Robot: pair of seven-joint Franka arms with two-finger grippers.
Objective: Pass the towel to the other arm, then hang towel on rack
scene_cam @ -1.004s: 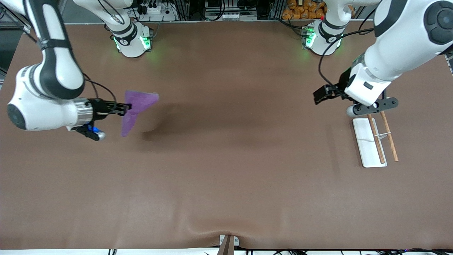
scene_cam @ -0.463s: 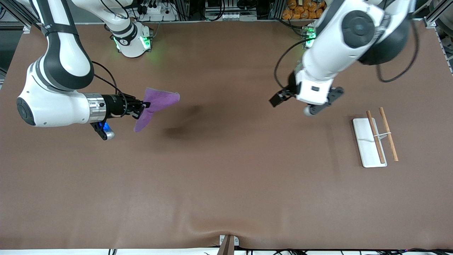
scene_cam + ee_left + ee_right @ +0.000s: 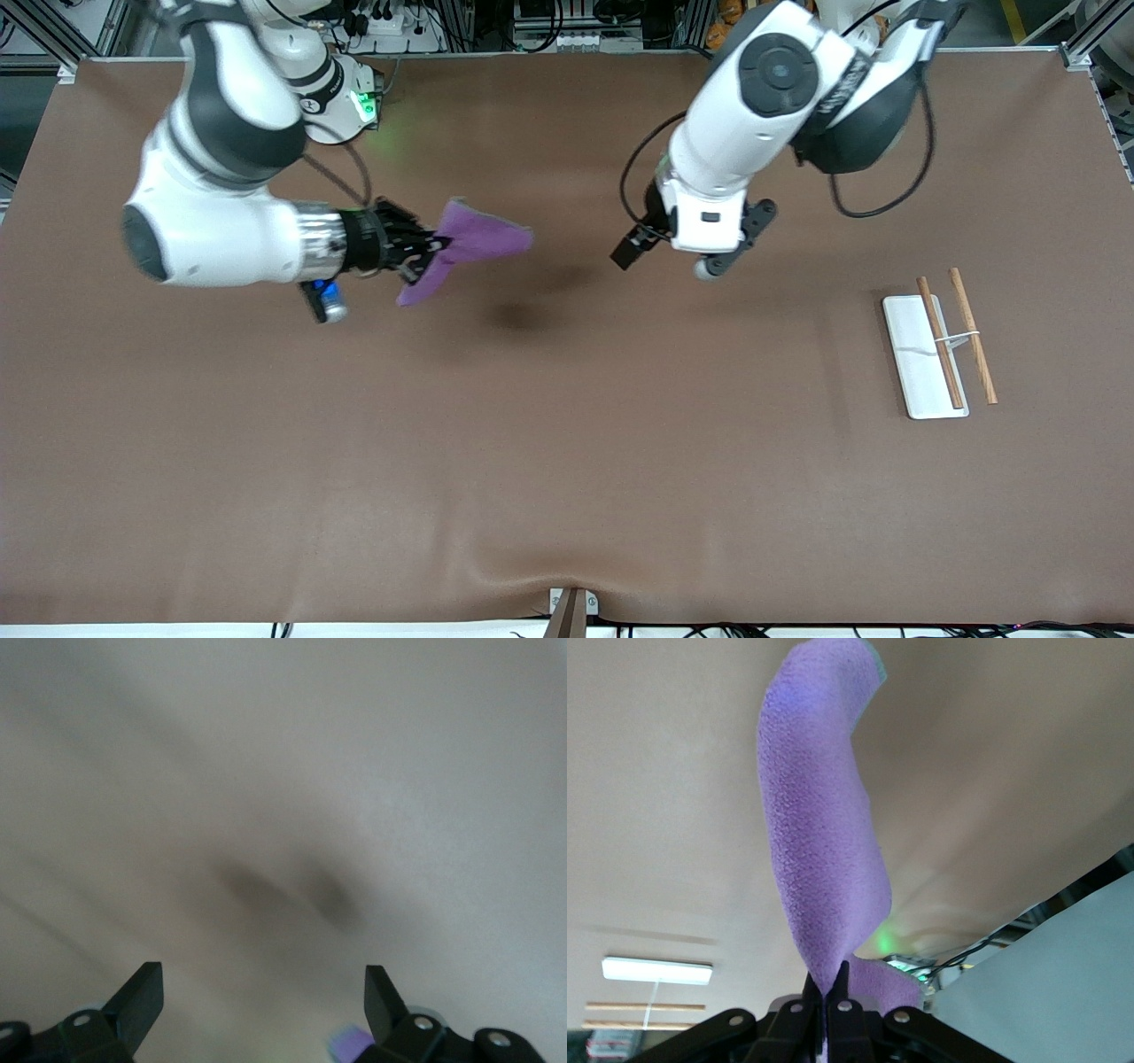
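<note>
The purple towel hangs in the air from my right gripper, which is shut on it partway along, over the table toward the right arm's end. In the right wrist view the towel stretches away from the closed gripper. My left gripper is open and empty, in the air over the table's middle, a short gap from the towel's free end. Its fingers stand wide apart in the left wrist view. The rack, with a white base and two wooden rods, stands toward the left arm's end.
The brown table mat lies bare around the rack and under both grippers. The rack's white base also shows in the right wrist view. The arm bases, cables and clutter line the table's edge by the robots.
My right arm has carried the towel toward the table's middle. My left arm has swung from over the rack toward the towel, with its gripper open.
</note>
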